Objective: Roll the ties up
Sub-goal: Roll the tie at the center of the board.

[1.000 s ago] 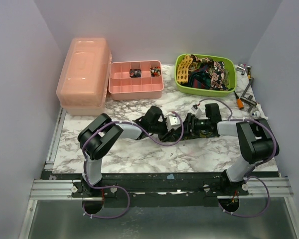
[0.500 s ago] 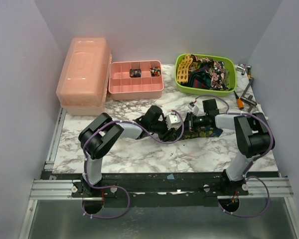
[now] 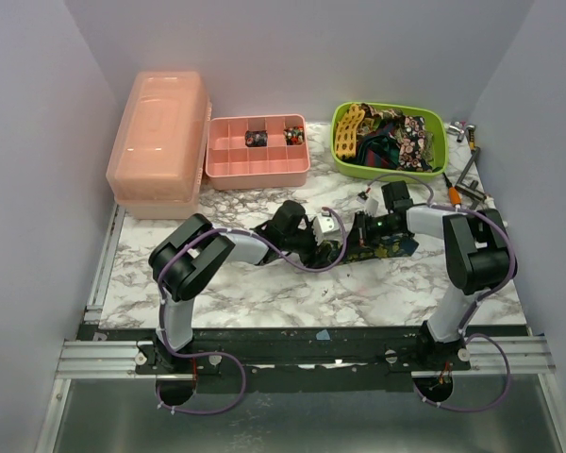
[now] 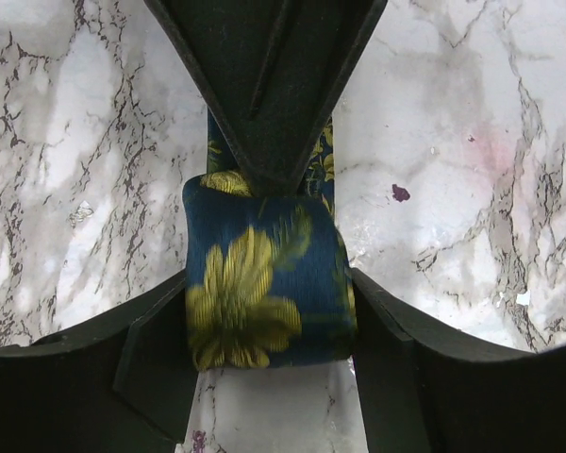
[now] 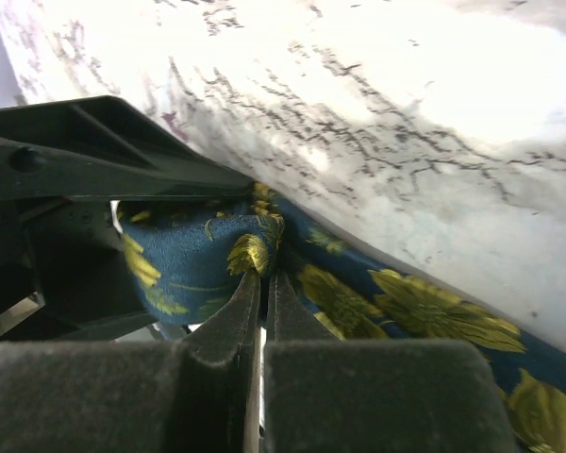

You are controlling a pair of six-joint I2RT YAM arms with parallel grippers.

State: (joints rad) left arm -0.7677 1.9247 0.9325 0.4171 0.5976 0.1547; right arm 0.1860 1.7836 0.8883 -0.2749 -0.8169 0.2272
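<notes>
A dark navy tie with yellow flowers [image 3: 392, 247] lies on the marble table between the arms, one end rolled into a short roll [image 4: 264, 283]. My left gripper [image 4: 269, 326] straddles the roll, and its fingers [image 4: 151, 349] touch the roll on both sides. My right gripper [image 5: 261, 276] is shut, with its tips pressed into the crease where the roll [image 5: 184, 260] meets the flat tie [image 5: 406, 311]. I see no fabric between its jaws. In the top view the two grippers, left [image 3: 344, 247] and right [image 3: 363, 236], meet at the table's middle.
A green bin [image 3: 340, 156] at the back right holds several more ties. A pink divided organiser [image 3: 257, 168] and a pink lidded box [image 3: 160, 142] stand at the back left. Loose tools [image 3: 467, 175] lie by the right wall.
My right gripper closed and its arm shifted left and back toward the roll. The left arm stayed in place at the roll.
</notes>
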